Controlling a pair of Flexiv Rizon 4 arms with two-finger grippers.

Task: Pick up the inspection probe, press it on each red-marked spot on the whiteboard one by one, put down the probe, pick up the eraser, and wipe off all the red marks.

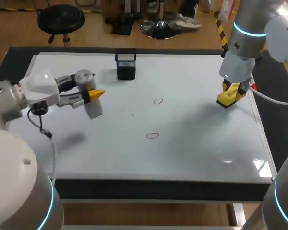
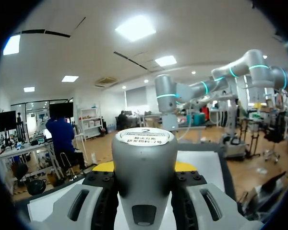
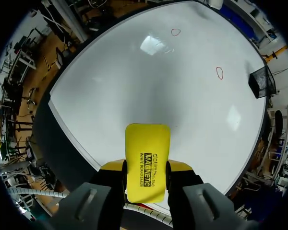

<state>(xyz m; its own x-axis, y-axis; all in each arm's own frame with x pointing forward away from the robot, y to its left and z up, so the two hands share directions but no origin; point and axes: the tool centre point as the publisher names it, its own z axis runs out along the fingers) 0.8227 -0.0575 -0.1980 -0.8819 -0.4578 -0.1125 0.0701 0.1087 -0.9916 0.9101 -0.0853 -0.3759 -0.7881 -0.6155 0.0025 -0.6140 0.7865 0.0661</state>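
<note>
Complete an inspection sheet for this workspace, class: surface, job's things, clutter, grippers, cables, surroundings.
Surface: whiteboard lies flat; far red mark and near red mark unwiped.
Job's things: inspection probe in the left gripper; eraser in the right gripper.
Clutter: black mesh holder at the board's far edge.
Grippers: left shut on the probe; right shut on the eraser.
Cables: black cable hangs from the left wrist; grey cable beside the right wrist.
Surroundings: nothing seen reaching in.
</note>
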